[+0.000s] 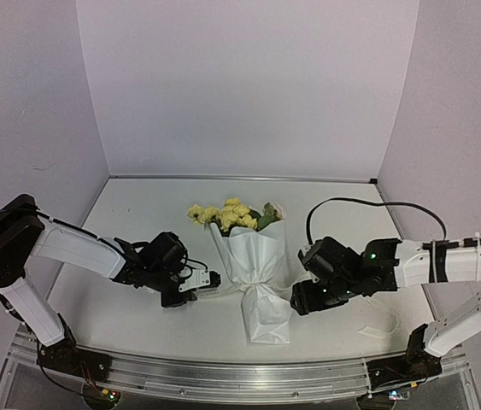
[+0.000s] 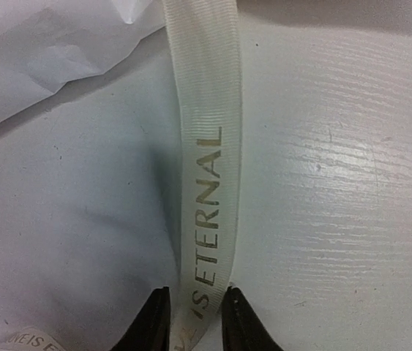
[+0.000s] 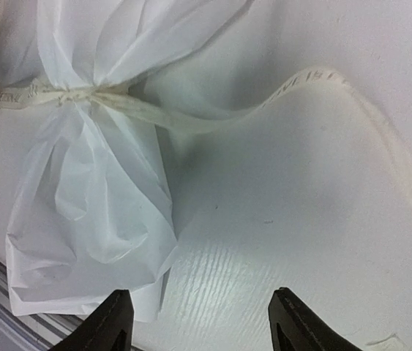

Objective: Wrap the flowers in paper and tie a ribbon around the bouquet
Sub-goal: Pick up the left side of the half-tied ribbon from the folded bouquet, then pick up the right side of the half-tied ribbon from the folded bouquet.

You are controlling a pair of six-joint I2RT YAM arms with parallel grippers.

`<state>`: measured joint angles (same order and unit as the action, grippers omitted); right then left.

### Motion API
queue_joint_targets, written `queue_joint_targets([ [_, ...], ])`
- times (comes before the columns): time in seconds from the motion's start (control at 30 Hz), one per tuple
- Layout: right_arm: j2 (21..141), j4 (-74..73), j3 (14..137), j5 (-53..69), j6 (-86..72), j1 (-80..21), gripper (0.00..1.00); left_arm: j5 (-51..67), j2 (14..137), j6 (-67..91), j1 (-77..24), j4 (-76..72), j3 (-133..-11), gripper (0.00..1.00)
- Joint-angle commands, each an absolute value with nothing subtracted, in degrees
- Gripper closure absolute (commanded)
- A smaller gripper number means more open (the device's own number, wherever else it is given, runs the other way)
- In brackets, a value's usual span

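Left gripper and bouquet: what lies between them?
The ribbon, pinched by the left gripper, runs over the table to the paper; left wrist view shows it.

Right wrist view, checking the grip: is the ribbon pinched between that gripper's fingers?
No: the right gripper stands open over bare table, the ribbon lying beyond it.

Bouquet [image 1: 253, 265] in white paper [image 1: 263, 318] flat at centre, yellow flowers [image 1: 227, 213] at far end, cream ribbon [image 3: 118, 102] cinched round waist.
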<state>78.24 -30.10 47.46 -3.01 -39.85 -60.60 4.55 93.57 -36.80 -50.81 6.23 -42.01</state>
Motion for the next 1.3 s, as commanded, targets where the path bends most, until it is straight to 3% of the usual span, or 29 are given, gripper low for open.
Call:
queue_joint_targets([
  [0.0,73.1,-31.2,46.5,-15.5,-30.2,-60.8,0.34,2.8,92.5,-36.7,-50.5,3.1,-42.3,0.92],
  [0.07,72.2,-30.9,46.7,-19.6,-25.9,-60.6,0.34,2.2,90.5,-34.6,-50.5,1.2,-41.3,0.99],
  [0.23,72.8,-30.5,48.3,-19.5,-17.8,-56.9,0.28,2.3,82.9,-24.9,-50.0,-5.6,-37.4,1.00],
  [0.43,73.4,-28.2,46.2,-12.5,-19.2,-49.8,0.29,3.2,73.0,-12.5,-50.2,-10.6,-31.9,1.00],
  [0.67,79.5,-22.8,46.1,-4.0,-15.8,-44.7,0.29,-2.0,62.6,-9.5,-50.2,-13.2,-26.8,1.00],
  [0.77,82.2,-22.1,47.3,-1.1,-13.9,-43.2,0.24,-1.0,62.4,-9.5,-50.2,-13.1,-27.3,1.00],
  [1.07,87.4,-20.9,47.1,5.6,-10.2,-42.6,0.27,4.7,67.7,-11.5,-50.2,-17.4,-30.6,1.00],
  [1.27,86.9,-20.9,44.3,1.7,-9.5,-42.5,0.28,10.2,71.8,-12.7,-50.2,-18.9,-34.4,1.00],
])
